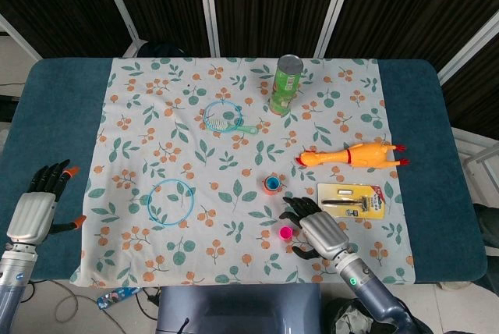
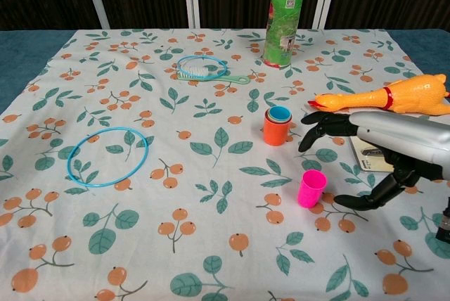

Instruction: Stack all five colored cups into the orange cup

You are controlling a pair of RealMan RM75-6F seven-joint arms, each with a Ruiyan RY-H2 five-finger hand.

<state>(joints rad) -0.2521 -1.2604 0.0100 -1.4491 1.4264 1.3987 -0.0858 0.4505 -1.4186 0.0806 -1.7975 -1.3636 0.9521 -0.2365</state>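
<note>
Chest view shows the right hand [image 2: 383, 153], fingers spread and empty, at the pink cup's [image 2: 311, 188] three o'clock; next, grasp it, carry to the orange cup [image 2: 275, 131].

Blue-topped table [image 1: 425, 100] under leaf-and-berry print cloth [image 1: 156, 127]. On cloth: green canister [image 1: 287, 83], blue hoop [image 1: 170, 202], rubber chicken [image 1: 351, 154], orange cup [image 2: 275, 131], pink cup [image 2: 311, 188], carded tool pack [image 1: 360, 197].

Orange cup [image 2: 275, 131] upright, cups nested inside; pink cup [image 2: 311, 188] upright nearby.
</note>
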